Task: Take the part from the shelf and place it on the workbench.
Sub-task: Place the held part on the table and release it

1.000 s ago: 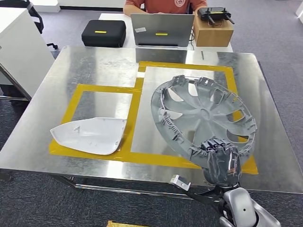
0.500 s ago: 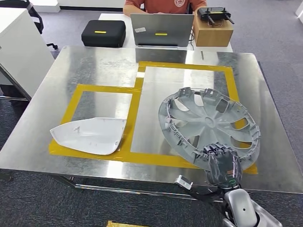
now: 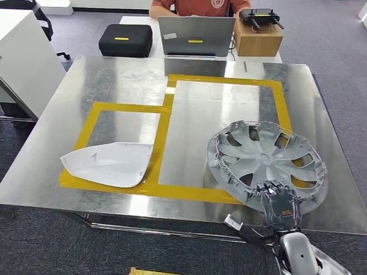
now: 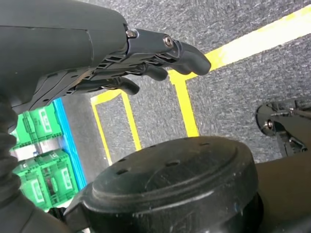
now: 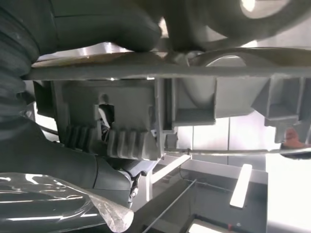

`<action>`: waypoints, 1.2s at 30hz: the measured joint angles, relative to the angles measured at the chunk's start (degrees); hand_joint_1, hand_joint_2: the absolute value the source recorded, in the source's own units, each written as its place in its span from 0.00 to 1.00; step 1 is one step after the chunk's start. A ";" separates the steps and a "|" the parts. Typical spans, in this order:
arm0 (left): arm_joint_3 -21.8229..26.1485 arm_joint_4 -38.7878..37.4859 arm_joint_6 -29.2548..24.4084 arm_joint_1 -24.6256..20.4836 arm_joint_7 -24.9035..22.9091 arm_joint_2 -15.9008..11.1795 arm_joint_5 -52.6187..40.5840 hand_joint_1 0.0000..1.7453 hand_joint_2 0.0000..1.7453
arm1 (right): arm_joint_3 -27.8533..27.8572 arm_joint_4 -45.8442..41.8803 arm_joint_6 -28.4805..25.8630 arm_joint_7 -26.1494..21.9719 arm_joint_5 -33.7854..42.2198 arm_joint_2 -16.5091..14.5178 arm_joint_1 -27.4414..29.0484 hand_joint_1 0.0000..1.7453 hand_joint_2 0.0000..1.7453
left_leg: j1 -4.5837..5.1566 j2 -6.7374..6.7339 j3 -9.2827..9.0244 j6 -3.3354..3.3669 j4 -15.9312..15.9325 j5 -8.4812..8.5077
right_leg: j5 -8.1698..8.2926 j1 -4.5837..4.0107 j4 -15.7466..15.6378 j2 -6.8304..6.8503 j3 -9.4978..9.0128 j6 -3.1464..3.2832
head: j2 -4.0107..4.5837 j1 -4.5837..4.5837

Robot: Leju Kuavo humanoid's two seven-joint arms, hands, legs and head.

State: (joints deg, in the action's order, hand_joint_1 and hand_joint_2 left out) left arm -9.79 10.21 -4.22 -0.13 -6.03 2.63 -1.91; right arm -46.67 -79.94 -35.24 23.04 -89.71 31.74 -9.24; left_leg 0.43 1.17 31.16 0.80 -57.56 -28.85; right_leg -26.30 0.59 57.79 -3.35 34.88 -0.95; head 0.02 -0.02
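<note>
So the right robot hand (image 3: 280, 204) has its fingers curled over the near rim of the wheel cover (image 3: 267, 158) and is gripping it right at the front edge of the counter (image 3: 129, 77). The close-up from that wrist shows the fingers (image 5: 128, 143) hooked under the rim's clip tabs, so it looks like a solid hold. The left robot hand (image 4: 146, 73) hangs down by the floor with its fingers loosely apart, holding nothing.

The hubcap sits low over the metal top, nearly flat, mostly inside the big yellow tape rectangle (image 3: 225, 80), though its near edge spills over the front tape line. Can't quite tell if the far rim is touching down already.

My take: the job now is setting it down clean. I'd nudge it a bit further in so the whole disc lands inside the tape, lower until it's flat, then let go gently so those tabs don't snag. The white mirror cap (image 3: 108, 164) in the smaller square is well apart, no worries there.
</note>
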 joint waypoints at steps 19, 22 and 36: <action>-0.02 0.00 -0.62 -0.79 1.67 -0.42 -1.80 0.00 0.00 | -10.43 -2.88 -0.81 5.76 -0.16 6.44 -6.09 0.00 0.00 | 0.00 -0.03 -0.03 0.06 -0.02 0.05 | 0.07 -0.01 0.00 -0.06 0.00 -0.02 | 0.00 0.02; -0.09 0.00 -0.15 -1.16 1.23 -0.43 -2.06 0.00 0.00 | -10.34 -5.41 -3.22 4.66 -0.19 6.09 -4.06 0.00 0.00 | -0.02 0.18 -0.03 0.06 -0.03 0.05 | 0.05 -0.04 -0.01 0.19 -0.07 -0.03 | 0.00 -0.02; -0.24 0.00 1.34 -1.84 -0.09 -0.69 -2.86 0.00 0.00 | 8.62 -21.08 -4.50 -33.43 -0.18 -6.57 5.94 0.00 0.00 | -0.05 0.20 0.07 0.06 0.00 0.14 | 0.08 -0.06 0.00 0.17 -0.06 -0.01 | 0.00 0.00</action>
State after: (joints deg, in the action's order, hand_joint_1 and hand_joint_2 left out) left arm -10.03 10.21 -2.88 -1.97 -6.12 1.94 -4.76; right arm -38.05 -101.02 -39.74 -10.39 -89.89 25.17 -3.29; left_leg 0.38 1.36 31.23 0.87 -57.56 -28.71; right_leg -26.22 0.53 57.79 -3.18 34.83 -0.96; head 0.02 -0.02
